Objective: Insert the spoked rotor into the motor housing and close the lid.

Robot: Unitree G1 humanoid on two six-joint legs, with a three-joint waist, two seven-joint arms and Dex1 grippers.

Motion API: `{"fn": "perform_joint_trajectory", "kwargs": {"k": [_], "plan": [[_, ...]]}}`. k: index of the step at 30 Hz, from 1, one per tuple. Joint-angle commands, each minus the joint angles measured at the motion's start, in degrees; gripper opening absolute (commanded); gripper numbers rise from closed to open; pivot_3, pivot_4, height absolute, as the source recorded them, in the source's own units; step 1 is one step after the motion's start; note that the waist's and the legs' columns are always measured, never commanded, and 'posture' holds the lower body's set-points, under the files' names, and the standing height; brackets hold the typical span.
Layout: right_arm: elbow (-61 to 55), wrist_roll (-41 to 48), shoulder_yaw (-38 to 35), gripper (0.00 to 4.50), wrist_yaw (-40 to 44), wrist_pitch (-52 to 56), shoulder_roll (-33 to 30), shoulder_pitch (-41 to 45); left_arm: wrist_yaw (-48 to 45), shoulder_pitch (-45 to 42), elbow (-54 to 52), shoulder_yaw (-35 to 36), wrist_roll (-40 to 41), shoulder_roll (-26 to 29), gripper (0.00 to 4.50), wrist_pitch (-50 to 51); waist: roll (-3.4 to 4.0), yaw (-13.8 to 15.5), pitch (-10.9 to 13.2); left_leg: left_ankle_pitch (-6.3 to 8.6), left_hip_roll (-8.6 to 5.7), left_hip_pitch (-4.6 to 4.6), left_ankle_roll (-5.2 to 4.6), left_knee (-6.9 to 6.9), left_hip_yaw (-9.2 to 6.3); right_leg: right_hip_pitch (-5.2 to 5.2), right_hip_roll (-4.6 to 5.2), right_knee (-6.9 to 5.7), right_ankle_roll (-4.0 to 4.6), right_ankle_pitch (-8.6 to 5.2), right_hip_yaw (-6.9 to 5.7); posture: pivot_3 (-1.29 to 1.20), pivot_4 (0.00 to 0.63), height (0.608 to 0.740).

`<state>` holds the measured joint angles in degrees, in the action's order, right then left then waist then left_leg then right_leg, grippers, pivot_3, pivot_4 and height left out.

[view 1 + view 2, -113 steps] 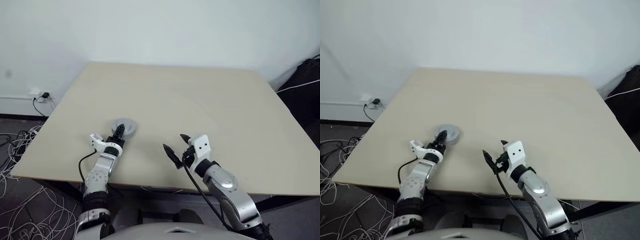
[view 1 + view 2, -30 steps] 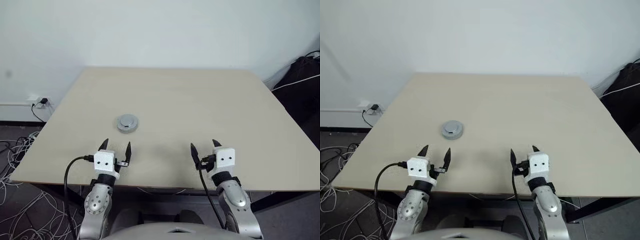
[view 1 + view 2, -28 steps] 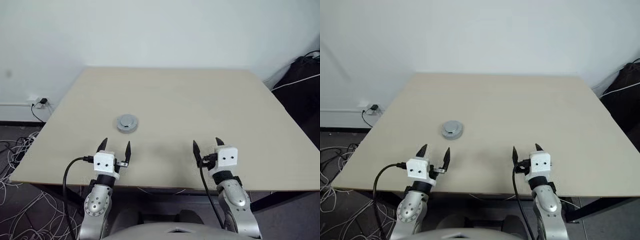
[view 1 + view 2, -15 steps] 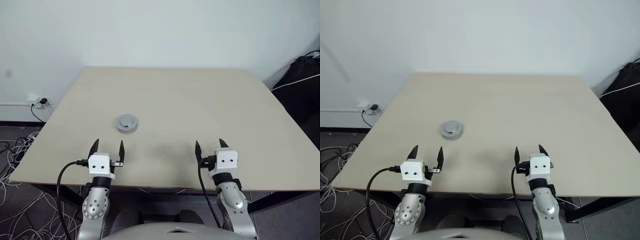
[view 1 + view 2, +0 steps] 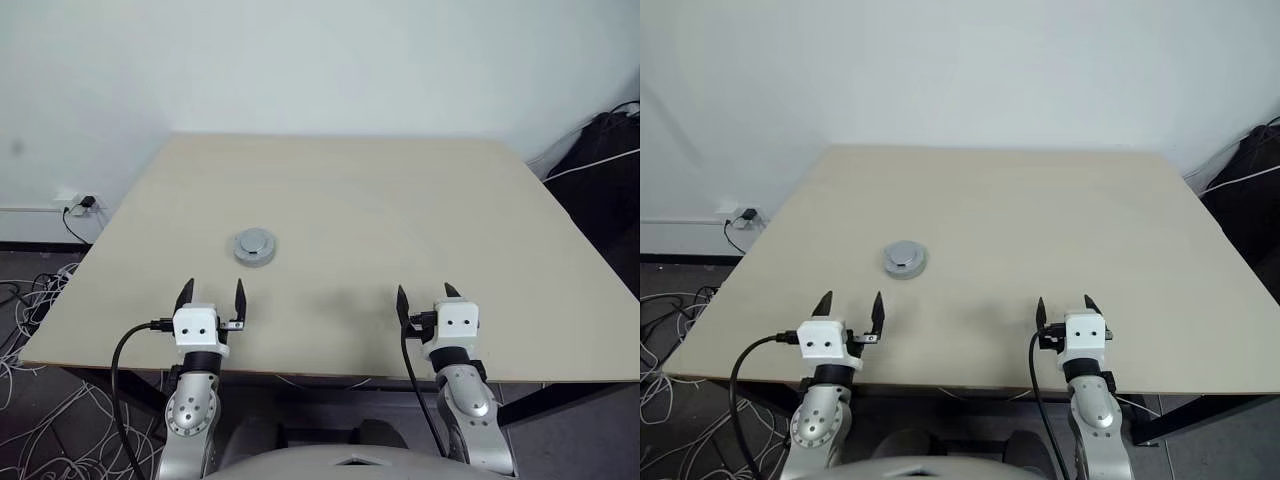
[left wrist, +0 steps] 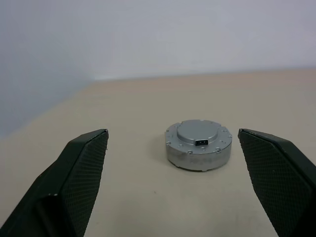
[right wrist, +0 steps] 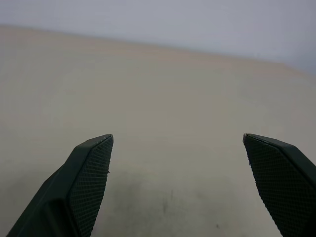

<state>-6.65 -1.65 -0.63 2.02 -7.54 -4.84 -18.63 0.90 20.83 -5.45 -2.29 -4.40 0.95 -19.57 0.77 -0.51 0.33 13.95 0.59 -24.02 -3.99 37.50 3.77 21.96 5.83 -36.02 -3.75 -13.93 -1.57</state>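
Note:
A silver-grey round unit (image 5: 254, 246) lies flat on the left half of the beige table (image 5: 400, 200). Its top is the lid (image 6: 198, 131), smooth with a raised hub, and it sits shut on the body below. The motor housing's windings and the spoked rotor are hidden. My left gripper (image 5: 212, 291) hovers over the table's near edge, well short of the unit, open and empty. The left wrist view shows the unit between and beyond that gripper's fingers (image 6: 79, 168). My right gripper (image 5: 426, 294) is level with it on the right, open, with bare table ahead of its fingers (image 7: 84, 173).
The table's near edge (image 5: 320, 376) runs just under both grippers. Loose cables (image 5: 30, 300) are on the floor and a socket is low on the wall at the left. A black bag (image 5: 610, 160) stands past the table's right edge.
The left gripper, earlier at the silver unit, has drawn back to the near edge, and the right gripper has moved to the right. Over the last second both drifted slightly outward.

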Motion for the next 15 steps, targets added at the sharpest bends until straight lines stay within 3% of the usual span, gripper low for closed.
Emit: {"fn": "perform_joint_trajectory", "kwargs": {"k": [1, 15], "plan": [[-0.78, 0.11, -0.47, 4.50, -0.56, -0.82, 0.45, 1.02, -0.69, -1.12, 1.05, 0.49, 1.04, 0.42, 4.46, -2.41, 0.00, 0.00, 0.00, 0.00, 0.00, 0.00, 0.00, 0.00, 0.00, 0.00, -0.01, 0.00, 0.00, 0.00, 0.00, 0.00, 0.000, 0.740], [0.66, -0.03, -0.34, 4.50, -1.08, -1.14, 0.93, 1.68, -1.74, -3.74, 8.71, 1.79, 2.09, 0.95, 4.46, -7.74, 0.01, 0.02, 0.00, 0.00, 0.01, 0.00, 0.00, 0.00, 0.00, 0.00, -0.02, 0.00, 0.01, 0.00, 0.00, 0.00, 0.000, 0.740]]}}
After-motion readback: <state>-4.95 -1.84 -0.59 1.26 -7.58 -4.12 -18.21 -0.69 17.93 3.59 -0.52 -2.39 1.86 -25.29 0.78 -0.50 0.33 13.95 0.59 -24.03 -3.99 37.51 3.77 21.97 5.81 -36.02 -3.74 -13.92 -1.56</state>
